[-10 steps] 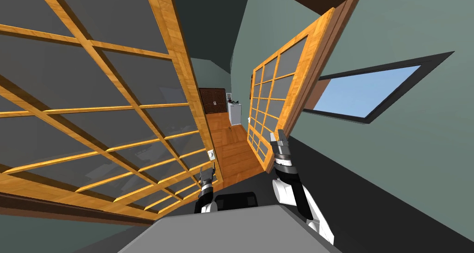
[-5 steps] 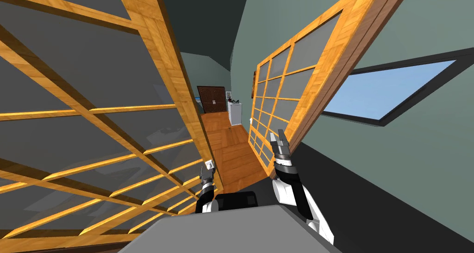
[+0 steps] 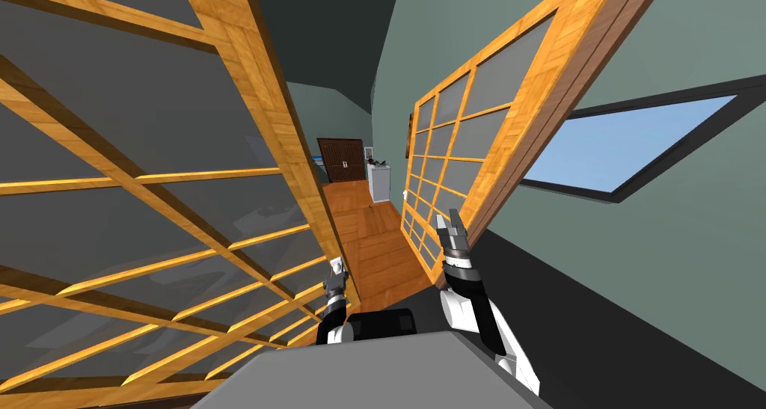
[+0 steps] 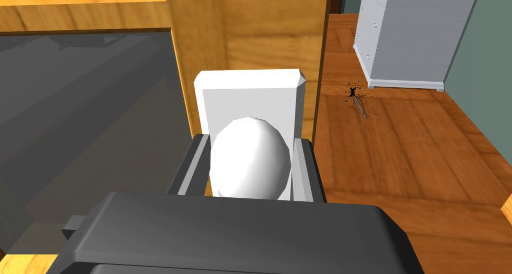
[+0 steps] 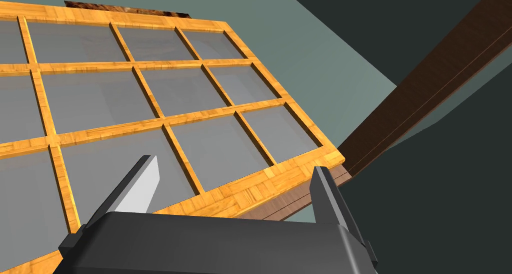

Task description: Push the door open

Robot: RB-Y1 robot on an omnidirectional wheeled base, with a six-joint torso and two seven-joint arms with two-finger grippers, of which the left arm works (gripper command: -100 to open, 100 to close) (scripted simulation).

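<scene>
My left claw (image 4: 251, 142) is clamped on the white knob (image 4: 250, 161) at the edge of the wooden door (image 4: 260, 30) on my left; right claw (image 5: 235, 165) apart, idle; I judge the push underway; next, press the knob forward, swinging the door wider.

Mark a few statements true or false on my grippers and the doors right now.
1. The left gripper is shut on the white door knob. True.
2. The right gripper is shut as well. False: its fingers stand open with nothing between them.
3. A white chest of drawers stands on the wooden floor past the doors. True.
4. The left door and right door are solid wood. False: both hold grey panes in a wooden grid.
</scene>
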